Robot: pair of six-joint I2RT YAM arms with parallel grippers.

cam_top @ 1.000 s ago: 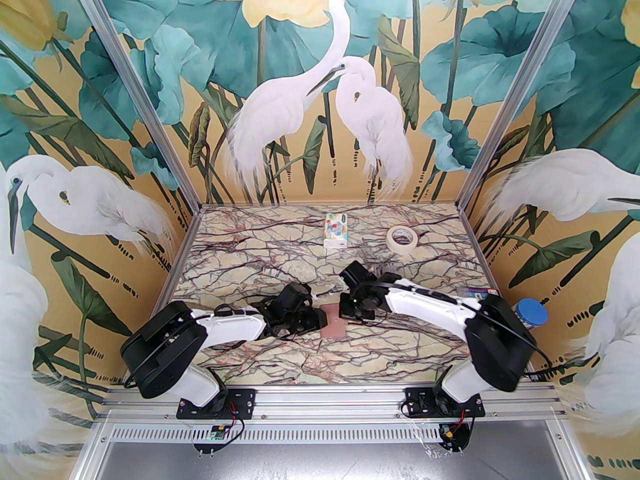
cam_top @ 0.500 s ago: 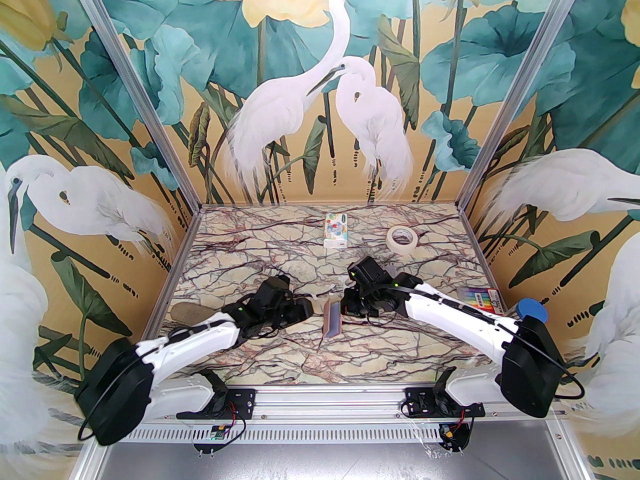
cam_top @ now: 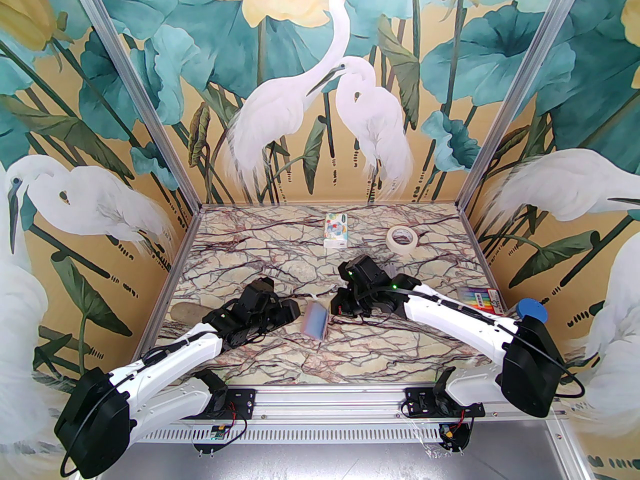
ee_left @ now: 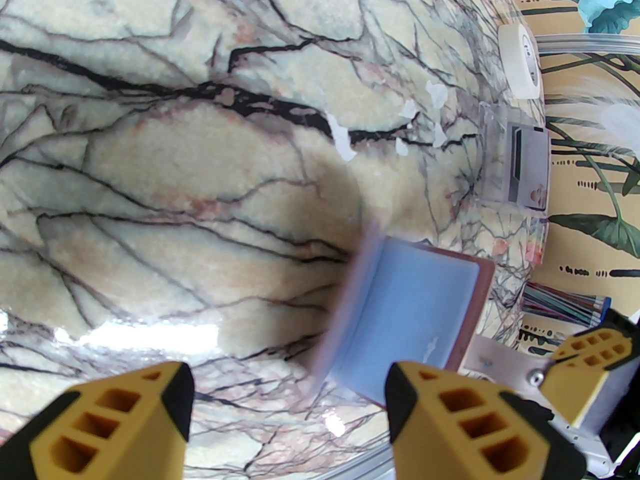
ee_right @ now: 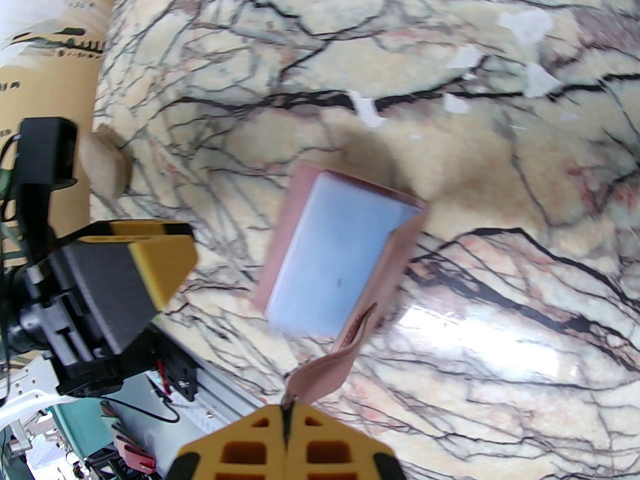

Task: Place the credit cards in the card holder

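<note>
Right gripper (ee_right: 286,433) clenched on the card holder (ee_right: 325,263) by its flap, propping it open for loading; left gripper (ee_left: 289,398) released, empty, just beside it.

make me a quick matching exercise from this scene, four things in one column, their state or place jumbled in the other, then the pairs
Column one
1. card holder
2. left gripper
3. right gripper
4. tape roll

Column two
A. shut on the card holder's strap
B. lying flat at the far right
C. open, pale blue lining showing
D. fingers wide apart, holding nothing

Pairs: 1-C, 2-D, 3-A, 4-B
</note>
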